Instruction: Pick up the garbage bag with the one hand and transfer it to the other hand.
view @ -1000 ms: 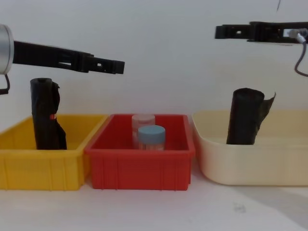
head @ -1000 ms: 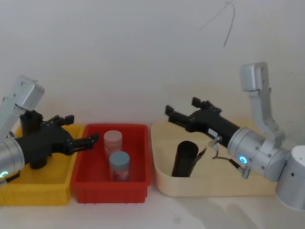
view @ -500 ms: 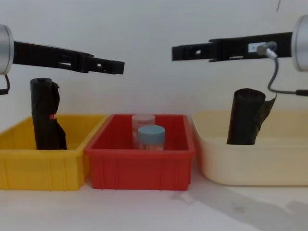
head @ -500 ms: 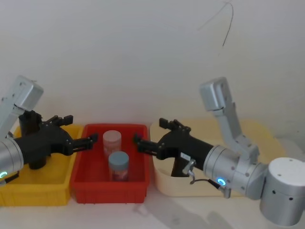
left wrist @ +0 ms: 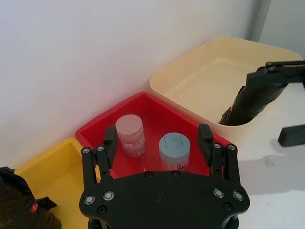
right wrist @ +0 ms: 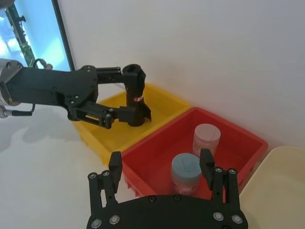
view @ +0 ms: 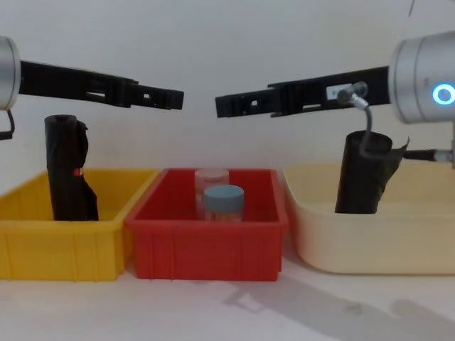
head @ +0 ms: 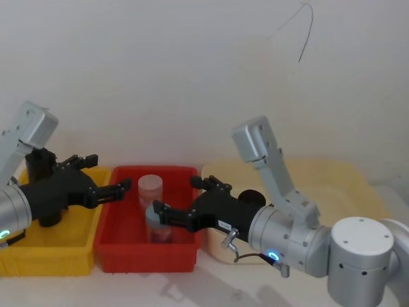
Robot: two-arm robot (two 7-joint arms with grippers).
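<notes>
The cream tub (view: 313, 213) sits below the wrist of our right gripper (head: 177, 197), and the red bin (view: 206, 249) lies under its fingertips. The garbage bag (view: 362, 174) stands up in the tub, touching neither gripper. Our right gripper and left gripper (head: 110, 174) hang wide open and empty, tips facing, apart.

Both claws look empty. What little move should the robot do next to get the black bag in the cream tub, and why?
Probably the right gripper should slide across toward the garbage bag, which stands untouched in the cream tub. Both grippers are open and hold nothing. The right gripper hovers above the red bin, away from the bag, so no grab has begun.
</notes>
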